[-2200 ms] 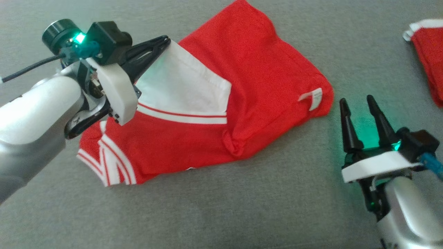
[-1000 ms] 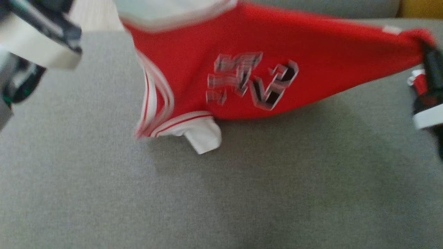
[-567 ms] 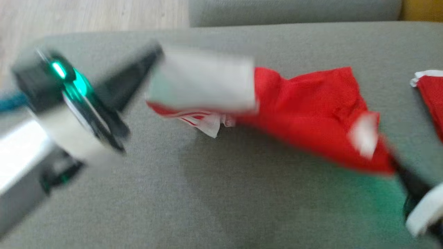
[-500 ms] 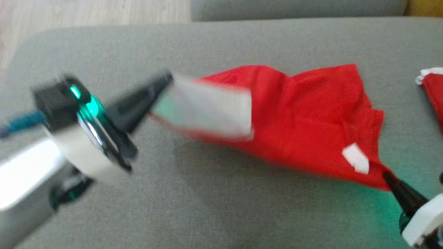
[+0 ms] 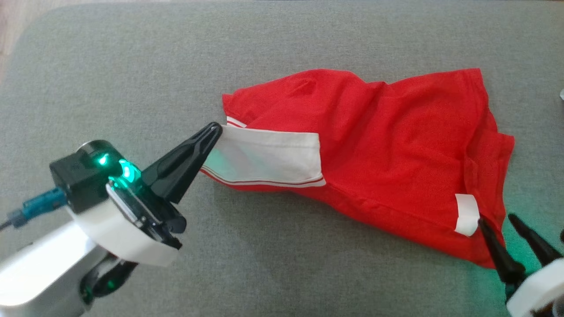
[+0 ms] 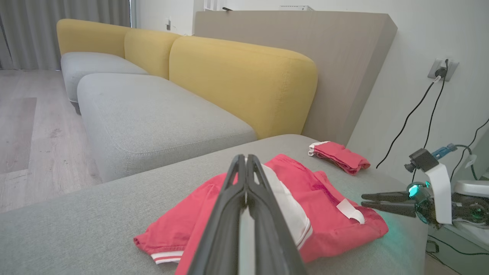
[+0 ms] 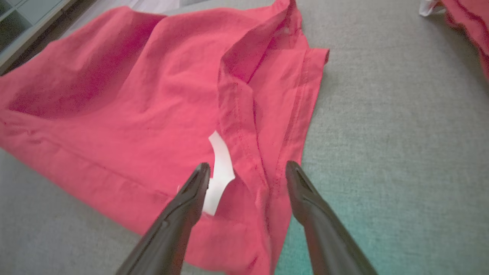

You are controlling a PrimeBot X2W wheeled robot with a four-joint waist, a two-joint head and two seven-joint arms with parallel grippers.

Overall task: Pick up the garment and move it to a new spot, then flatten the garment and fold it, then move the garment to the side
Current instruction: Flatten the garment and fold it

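The grey cushion (image 5: 132, 66) carries the red garment (image 5: 387, 145), which lies spread and rumpled across its middle and right, between the two grippers. The left arm reaches in from the lower left, fingers pointing up and right; the left gripper (image 5: 213, 130) is clamped on the garment's white panel (image 5: 264, 156) at its left end. The right gripper (image 5: 495, 219) sits at the lower right corner with its fingers spread apart, straddling the garment's near right corner without pinching it, just beside the white label (image 5: 466, 214).
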